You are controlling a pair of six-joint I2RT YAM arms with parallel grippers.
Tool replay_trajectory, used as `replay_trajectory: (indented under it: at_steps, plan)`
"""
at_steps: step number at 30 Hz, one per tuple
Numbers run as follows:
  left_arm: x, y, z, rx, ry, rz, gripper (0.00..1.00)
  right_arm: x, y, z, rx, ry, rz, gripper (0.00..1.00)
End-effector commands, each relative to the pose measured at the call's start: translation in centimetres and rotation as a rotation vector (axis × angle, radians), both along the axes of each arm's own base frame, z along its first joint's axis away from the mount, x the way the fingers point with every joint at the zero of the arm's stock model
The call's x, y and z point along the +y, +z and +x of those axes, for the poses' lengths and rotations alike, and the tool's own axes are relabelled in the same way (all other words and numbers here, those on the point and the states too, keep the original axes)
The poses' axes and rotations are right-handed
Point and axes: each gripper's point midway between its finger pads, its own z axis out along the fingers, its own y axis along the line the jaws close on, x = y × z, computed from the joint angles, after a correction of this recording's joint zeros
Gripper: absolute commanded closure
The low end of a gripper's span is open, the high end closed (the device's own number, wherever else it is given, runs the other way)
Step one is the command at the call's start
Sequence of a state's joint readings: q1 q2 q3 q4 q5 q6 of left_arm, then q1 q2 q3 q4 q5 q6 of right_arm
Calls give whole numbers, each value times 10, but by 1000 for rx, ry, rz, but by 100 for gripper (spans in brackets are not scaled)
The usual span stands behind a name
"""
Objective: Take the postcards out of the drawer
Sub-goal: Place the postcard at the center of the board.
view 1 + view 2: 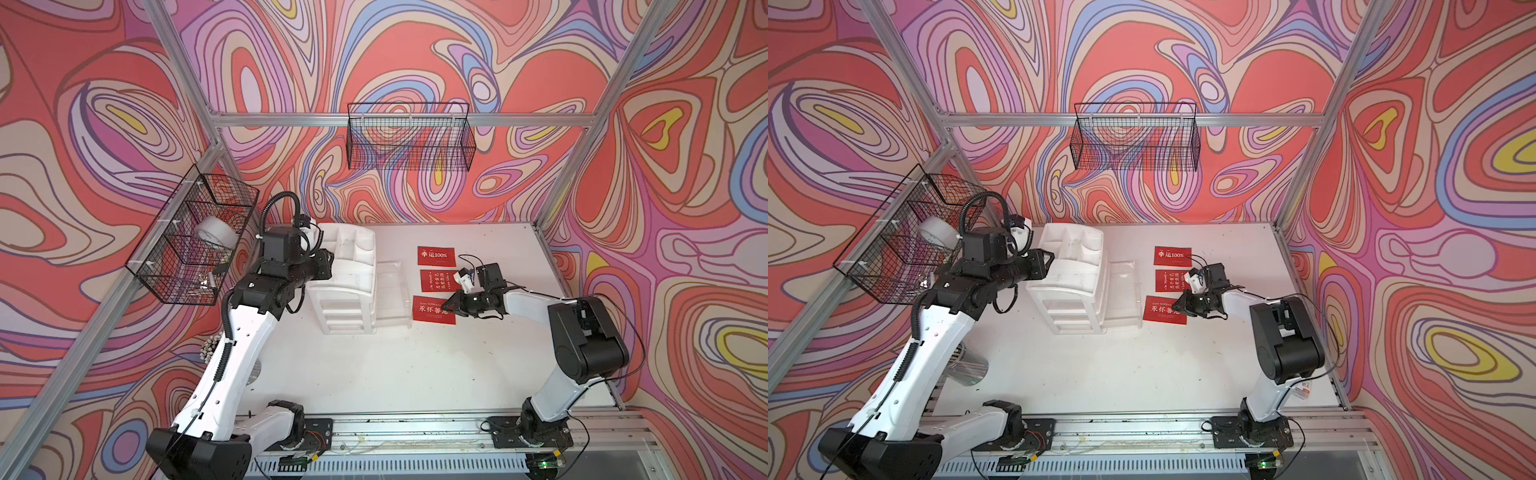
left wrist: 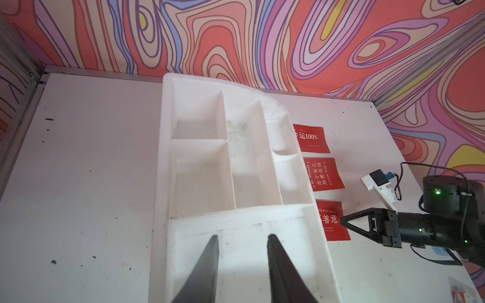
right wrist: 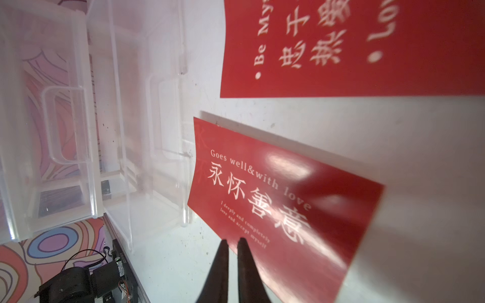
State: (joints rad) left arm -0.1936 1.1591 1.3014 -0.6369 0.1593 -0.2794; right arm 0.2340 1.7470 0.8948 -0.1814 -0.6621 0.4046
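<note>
Three red postcards lie flat in a row on the white table, right of the drawer: a far one (image 1: 436,256), a middle one (image 1: 438,280) and a near one (image 1: 432,309). The clear drawer (image 1: 388,291) stands pulled out of the white organizer (image 1: 345,266), and I see nothing in it. My right gripper (image 3: 232,240) sits low at the near postcard's (image 3: 283,199) edge. Its jaws stand a narrow slit apart, with nothing seen gripped between them. My left gripper (image 2: 242,237) hovers open over the organizer's compartmented top (image 2: 199,168), holding nothing.
A wire basket (image 1: 191,237) holding a tape roll (image 1: 216,235) hangs on the left wall. Another wire basket (image 1: 409,137) hangs on the back wall. A metal cylinder (image 1: 969,365) lies at the table's left edge. A small labelled box (image 1: 1304,388) sits near the right arm's base.
</note>
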Motion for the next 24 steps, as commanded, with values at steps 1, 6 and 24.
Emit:
replay_trajectory:
  at_steps: [1, 6, 24]
  plan:
    - [9, 7, -6, -7, 16, 28, 66, 16, -6, 6, -5, 8, -12, 89]
    - [9, 8, -8, -10, 16, 26, 66, 22, -23, 2, 23, 15, -51, 89]
    - [12, 9, -11, -12, 17, 24, 66, -30, -54, -2, 99, -82, -307, 91]
